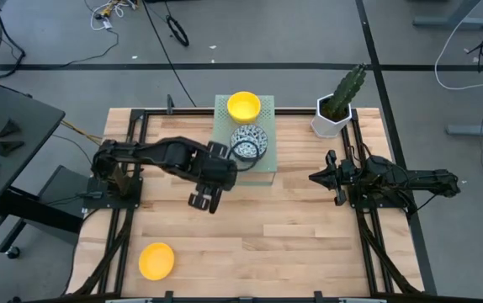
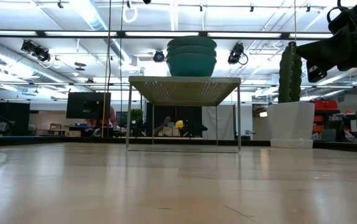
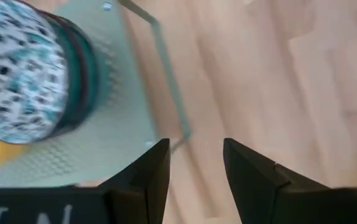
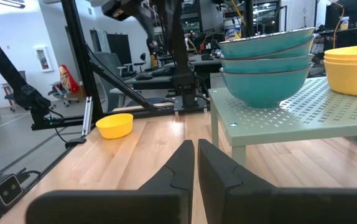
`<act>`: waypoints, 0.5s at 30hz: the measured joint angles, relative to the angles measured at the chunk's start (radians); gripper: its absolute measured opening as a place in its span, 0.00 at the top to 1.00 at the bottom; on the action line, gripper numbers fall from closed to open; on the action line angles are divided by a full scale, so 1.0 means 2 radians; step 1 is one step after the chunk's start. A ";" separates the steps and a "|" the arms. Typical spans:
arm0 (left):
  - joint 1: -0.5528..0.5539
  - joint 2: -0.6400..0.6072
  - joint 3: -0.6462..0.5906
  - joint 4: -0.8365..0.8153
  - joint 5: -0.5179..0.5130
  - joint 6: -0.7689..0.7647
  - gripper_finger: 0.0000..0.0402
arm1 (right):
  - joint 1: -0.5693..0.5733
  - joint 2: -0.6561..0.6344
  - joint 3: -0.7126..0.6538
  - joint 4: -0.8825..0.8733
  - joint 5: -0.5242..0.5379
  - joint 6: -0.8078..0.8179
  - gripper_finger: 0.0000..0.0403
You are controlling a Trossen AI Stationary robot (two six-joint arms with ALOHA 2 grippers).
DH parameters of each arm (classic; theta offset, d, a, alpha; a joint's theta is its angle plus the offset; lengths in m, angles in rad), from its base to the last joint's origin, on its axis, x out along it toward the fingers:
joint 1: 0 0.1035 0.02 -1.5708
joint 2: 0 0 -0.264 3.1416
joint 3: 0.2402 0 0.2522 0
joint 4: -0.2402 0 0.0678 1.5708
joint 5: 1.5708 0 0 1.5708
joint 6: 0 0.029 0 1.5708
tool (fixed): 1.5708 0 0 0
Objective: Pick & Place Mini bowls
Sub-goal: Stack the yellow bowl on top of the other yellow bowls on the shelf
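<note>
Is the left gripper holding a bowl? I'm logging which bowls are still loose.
No: the left gripper stands open and empty over the bare table, beside the patterned bowls.

A potted cactus (image 1: 340,103) stands beside a perforated green stand (image 1: 262,168) on the wooden table (image 1: 267,244).

Workshop floor and ceiling around the wooden bench (image 1: 292,227)

Grey floor (image 1: 56,34) with loose cables (image 1: 174,29); long ceiling lights (image 2: 97,15) overhead, a dark monitor (image 2: 88,104) far back, a black side table (image 1: 6,160) nearby.
</note>
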 joint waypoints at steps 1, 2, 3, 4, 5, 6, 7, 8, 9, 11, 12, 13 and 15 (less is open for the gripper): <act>-0.004 0.000 0.000 -0.003 0.007 -0.012 0.61 | 0.000 0.000 0.000 0.000 0.000 0.000 0.93; -0.009 0.000 0.000 -0.004 0.016 -0.024 0.61 | 0.000 0.000 0.000 0.000 0.000 0.000 0.93; -0.013 0.000 0.000 -0.005 0.025 -0.034 0.61 | 0.000 0.000 0.000 0.000 0.000 0.000 0.93; -0.018 0.000 0.000 -0.006 0.035 -0.046 0.61 | 0.000 0.000 0.000 0.000 0.000 0.000 0.93; -0.023 0.000 0.000 -0.006 0.044 -0.053 0.61 | 0.000 0.000 0.000 0.000 0.000 0.000 0.93; -0.028 0.000 0.000 -0.006 0.052 -0.059 0.61 | 0.000 0.000 0.000 0.000 0.000 0.000 0.93; -0.034 0.000 0.000 -0.006 0.060 -0.067 0.61 | 0.000 0.000 0.000 0.000 0.000 0.000 0.93; -0.040 0.000 0.000 -0.006 0.069 -0.070 0.61 | 0.000 0.000 0.000 0.000 0.000 0.000 0.93; -0.046 0.000 0.000 -0.006 0.076 -0.072 0.61 | 0.000 0.000 0.000 0.000 0.000 0.000 0.93; -0.058 0.000 0.000 -0.006 0.088 -0.072 0.61 | 0.000 0.000 0.000 0.000 0.000 0.000 0.93; -0.065 0.000 0.000 -0.006 0.090 -0.073 0.61 | 0.000 0.000 0.000 0.000 0.000 0.000 0.93; -0.071 0.000 0.000 -0.006 0.090 -0.073 0.61 | 0.000 0.000 0.000 0.000 0.000 0.000 0.93; -0.085 0.000 0.000 -0.006 0.090 -0.073 0.61 | 0.000 0.000 0.000 0.000 0.000 0.000 0.93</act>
